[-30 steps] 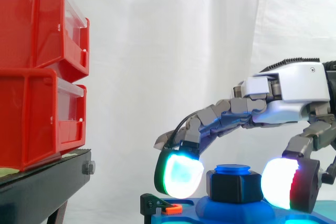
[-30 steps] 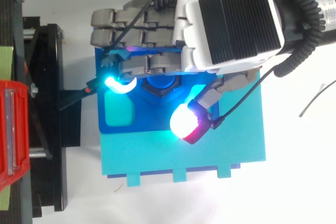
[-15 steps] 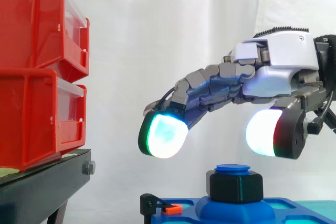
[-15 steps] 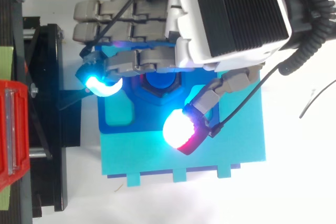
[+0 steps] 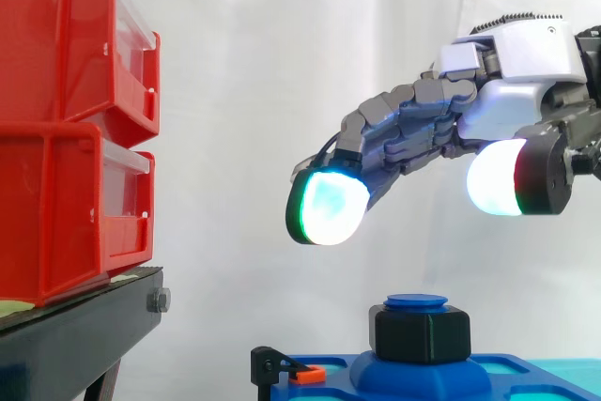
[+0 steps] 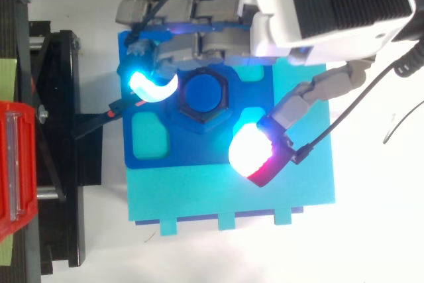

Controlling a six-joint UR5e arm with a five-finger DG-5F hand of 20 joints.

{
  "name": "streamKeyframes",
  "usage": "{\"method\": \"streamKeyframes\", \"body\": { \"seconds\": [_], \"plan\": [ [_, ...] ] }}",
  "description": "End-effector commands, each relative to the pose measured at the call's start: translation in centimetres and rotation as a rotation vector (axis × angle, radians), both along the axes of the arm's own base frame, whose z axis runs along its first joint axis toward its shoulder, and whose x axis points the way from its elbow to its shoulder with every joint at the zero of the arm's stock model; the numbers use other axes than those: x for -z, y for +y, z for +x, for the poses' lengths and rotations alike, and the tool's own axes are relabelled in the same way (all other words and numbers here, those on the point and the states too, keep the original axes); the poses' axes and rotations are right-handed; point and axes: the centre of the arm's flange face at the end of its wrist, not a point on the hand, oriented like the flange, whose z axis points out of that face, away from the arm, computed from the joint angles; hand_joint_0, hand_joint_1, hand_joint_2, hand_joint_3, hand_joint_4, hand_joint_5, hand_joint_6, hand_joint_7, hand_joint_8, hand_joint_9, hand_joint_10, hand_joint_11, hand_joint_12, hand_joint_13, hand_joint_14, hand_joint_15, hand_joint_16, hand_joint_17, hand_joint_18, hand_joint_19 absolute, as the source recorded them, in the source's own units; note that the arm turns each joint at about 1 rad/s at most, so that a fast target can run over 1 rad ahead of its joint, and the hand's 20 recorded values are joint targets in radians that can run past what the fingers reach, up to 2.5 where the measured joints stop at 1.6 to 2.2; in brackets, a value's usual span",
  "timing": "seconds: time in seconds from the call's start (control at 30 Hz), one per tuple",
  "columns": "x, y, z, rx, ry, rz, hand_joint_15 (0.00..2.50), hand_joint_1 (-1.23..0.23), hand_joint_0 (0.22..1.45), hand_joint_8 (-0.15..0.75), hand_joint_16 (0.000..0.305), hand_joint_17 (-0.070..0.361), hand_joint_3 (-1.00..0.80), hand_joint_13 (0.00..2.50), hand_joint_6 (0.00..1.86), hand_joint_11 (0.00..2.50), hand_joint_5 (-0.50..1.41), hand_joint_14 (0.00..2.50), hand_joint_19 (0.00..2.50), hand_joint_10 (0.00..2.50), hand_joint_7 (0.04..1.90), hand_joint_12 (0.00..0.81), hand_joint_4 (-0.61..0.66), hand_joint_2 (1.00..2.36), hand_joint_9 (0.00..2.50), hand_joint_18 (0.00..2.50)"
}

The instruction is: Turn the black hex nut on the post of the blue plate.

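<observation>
Since one second ago, when my pads flanked the nut, my hand point(image 5: 512, 82) has lifted clear of it, and it now sits higher and further toward the arm's side than half a second ago. Hand state: loosely spread, fingers in a gentle arc, the thumb set apart from them, nothing held between. The fingertips point(image 5: 329, 208) glow cyan-green; the thumb pad point(image 5: 496, 178) glows white with a red edge. In the side view both pads hang well above the black plastic hex nut point(image 5: 422, 333), touching nothing. From the top view, the finger pad lies just left of the nut and the thumb pad below and right of it, leaving the nut uncovered. The nut sits on the round blue post point(image 6: 204, 92), whose cap stands just proud of the nut's top face. Post and nut rise from a domed boss on the dark blue plate point(image 6: 192, 154), which lies on a flat cyan base point(image 6: 232, 197). A small black clamp with an orange lever point(image 5: 308, 375) sits at the plate's left edge. Further left, two stacked red plastic bins point(image 5: 66, 129) rest on a black stand point(image 5: 75, 335), before a white curtain point(image 5: 263, 91).
</observation>
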Motion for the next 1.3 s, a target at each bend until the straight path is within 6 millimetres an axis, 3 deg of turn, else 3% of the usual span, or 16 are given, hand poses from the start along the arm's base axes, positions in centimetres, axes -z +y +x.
{"method": "streamKeyframes", "body": {
  "seconds": [0.0,0.33,0.5,0.77,0.93,0.97,1.1,1.27],
  "plan": [
    [-0.8,-0.1,-0.9,0.024,0.028,0.037,0.03,-0.54,0.35,0.287,0.068,0.153,-0.5,0.19,0.5,0.0,-0.28,0.0,0.38,0.0,0.73,0.415,0.19,1.0,0.2,0.34],
    [-2.0,0.2,-8.7,0.138,-0.016,0.102,0.03,-0.54,0.43,0.255,0.06,0.134,-0.5,0.17,0.5,0.0,-0.27,0.0,0.38,0.0,0.72,0.379,0.16,1.0,0.19,0.29],
    [-1.6,0.4,-10.6,0.187,0.001,0.17,0.02,-0.52,0.43,0.253,0.059,0.133,-0.5,0.17,0.5,0.0,-0.27,0.0,0.38,0.0,0.72,0.376,0.16,1.0,0.2,0.28],
    [-0.9,0.8,-11.8,0.271,0.107,0.321,0.01,-0.5,0.45,0.247,0.058,0.13,-0.5,0.18,0.5,0.0,-0.27,0.0,0.37,0.0,0.71,0.369,0.16,1.0,0.2,0.28],
    [-2.5,1.1,-13.3,0.315,0.142,0.337,0.02,-0.49,0.45,0.248,0.057,0.128,-0.5,0.19,0.5,0.0,-0.27,0.0,0.37,0.0,0.71,0.364,0.16,1.0,0.22,0.28],
    [-2.6,1.5,-15.4,0.313,0.154,0.341,0.01,-0.49,0.45,0.249,0.057,0.128,-0.5,0.19,0.5,0.0,-0.26,0.0,0.38,0.0,0.71,0.364,0.16,1.0,0.22,0.28],
    [-2.4,1.7,-17.4,0.341,0.078,0.39,0.02,-0.49,0.46,0.25,0.057,0.128,-0.5,0.19,0.5,0.0,-0.26,0.0,0.38,0.0,0.71,0.364,0.16,1.0,0.23,0.28],
    [-0.2,2.3,-20.3,0.374,0.04,0.521,0.02,-0.48,0.46,0.251,0.057,0.127,-0.5,0.2,0.5,0.0,-0.26,0.0,0.38,0.0,0.72,0.363,0.17,1.0,0.23,0.29]
  ]
}}
